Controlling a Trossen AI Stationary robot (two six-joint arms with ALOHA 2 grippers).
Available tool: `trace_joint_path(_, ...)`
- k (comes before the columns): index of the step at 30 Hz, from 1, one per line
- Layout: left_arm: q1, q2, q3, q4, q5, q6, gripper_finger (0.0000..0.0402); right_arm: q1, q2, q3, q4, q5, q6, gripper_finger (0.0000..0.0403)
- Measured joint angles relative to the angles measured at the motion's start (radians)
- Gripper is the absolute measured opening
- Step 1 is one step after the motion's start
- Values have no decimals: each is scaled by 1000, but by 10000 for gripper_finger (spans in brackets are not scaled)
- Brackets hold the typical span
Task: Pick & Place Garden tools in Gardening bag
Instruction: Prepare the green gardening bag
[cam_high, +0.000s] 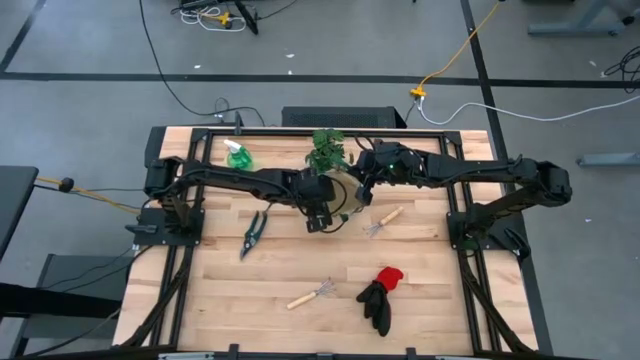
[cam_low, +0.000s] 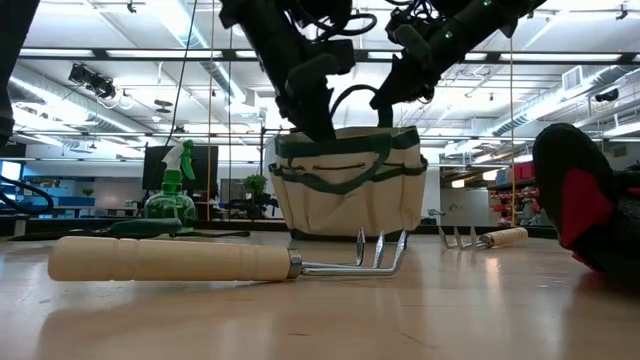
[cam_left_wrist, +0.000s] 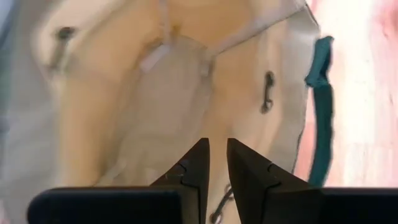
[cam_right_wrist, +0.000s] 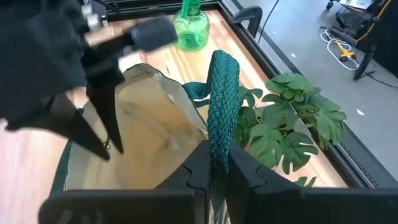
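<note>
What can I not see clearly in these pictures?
- High view: the gardening bag is mostly covered by both arms.
- Left wrist view: inside the bag, whether the left gripper holds anything is unclear; the picture is blurred.
- Low view: the pruning shears cannot be made out.
- Low view: the gloves are cut off by the right edge.

Bright even overhead light; soft shadows on table; left wrist view blurred, washed pale; low view foreground soft.
</note>
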Motion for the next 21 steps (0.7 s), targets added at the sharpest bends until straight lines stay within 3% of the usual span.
trace_joint_path(4,0,45,1,2,81,10,60,-2,0,0,0,0,0,32)
trace_joint_path(14,-1,93,-2,-3,107,47,60,-3,0,0,-5,2,-1,32)
trace_joint_path(21,-6,85,-1,5,303,69,60,-13,0,0,-6,18,7,32)
